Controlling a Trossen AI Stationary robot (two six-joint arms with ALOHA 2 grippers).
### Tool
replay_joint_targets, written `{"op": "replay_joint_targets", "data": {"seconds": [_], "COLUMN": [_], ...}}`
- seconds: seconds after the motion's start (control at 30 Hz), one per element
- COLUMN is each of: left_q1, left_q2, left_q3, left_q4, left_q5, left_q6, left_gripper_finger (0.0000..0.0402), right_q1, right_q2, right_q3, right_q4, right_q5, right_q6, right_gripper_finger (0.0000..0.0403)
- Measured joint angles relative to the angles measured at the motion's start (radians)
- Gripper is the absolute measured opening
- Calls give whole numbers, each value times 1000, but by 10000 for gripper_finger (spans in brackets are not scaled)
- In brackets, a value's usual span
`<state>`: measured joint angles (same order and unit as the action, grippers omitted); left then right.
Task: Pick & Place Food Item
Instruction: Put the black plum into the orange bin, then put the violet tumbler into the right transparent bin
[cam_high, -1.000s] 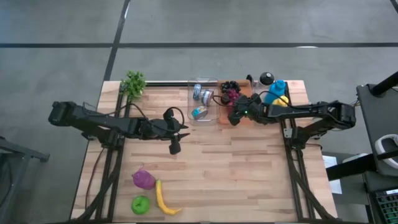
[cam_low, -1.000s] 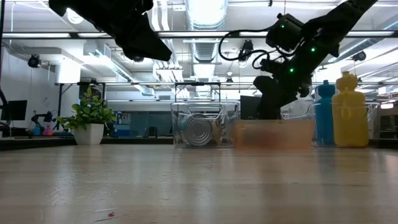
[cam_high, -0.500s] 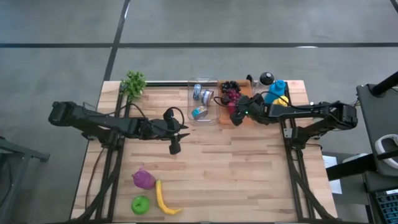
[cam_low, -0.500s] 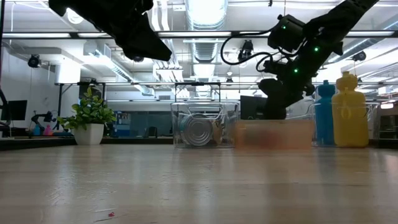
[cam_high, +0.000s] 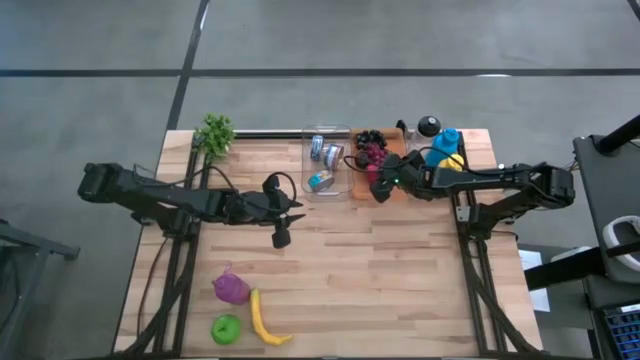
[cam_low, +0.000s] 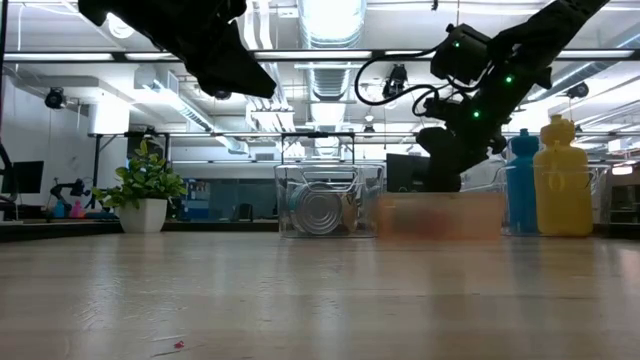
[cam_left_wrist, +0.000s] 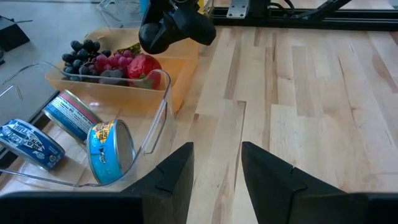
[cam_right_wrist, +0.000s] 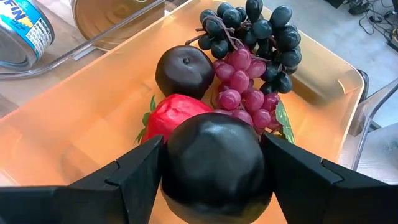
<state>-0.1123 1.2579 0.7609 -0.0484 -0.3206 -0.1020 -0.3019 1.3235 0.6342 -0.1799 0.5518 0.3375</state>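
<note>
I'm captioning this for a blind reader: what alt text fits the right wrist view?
The right pincer holds a dark round fruit over an orange bin containing a strawberry, a dark plum, and red grapes and black grapes. Cans sit beside it.

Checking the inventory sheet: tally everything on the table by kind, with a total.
Fruit in orange bin: 5 (dark grape bunch, red grape bunch, strawberry, 2 dark plums, one between the right gripper's fingers)
Loose produce: 3 (purple item, banana, green apple)
Cans: 3
Bottles: 3 (blue, yellow, clear with black lid)
Plant: 1
Total: 15
</note>
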Motion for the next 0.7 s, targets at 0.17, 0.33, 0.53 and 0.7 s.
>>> {"op": "replay_joint_targets", "data": {"seconds": [0.17, 0.33, 0.53, 0.7], "left_q1": [0, 0, 0, 0], "left_q2": [0, 0, 0, 0], "left_q3": [0, 0, 0, 0], "left_q4": [0, 0, 0, 0], "left_q5": [0, 0, 0, 0], "left_q6": [0, 0, 0, 0], "left_gripper_finger": [136, 136, 136, 136], "right_q1": [0, 0, 1, 3], "right_q2": [2, 2, -1, -22], "right_q3": [0, 0, 0, 0], "right_q4": [0, 1, 4, 3], "right_q5": [-1, -5, -64, -66], "right_q6": [0, -11, -31, -32], "right_gripper_finger": [282, 303, 321, 328]}}
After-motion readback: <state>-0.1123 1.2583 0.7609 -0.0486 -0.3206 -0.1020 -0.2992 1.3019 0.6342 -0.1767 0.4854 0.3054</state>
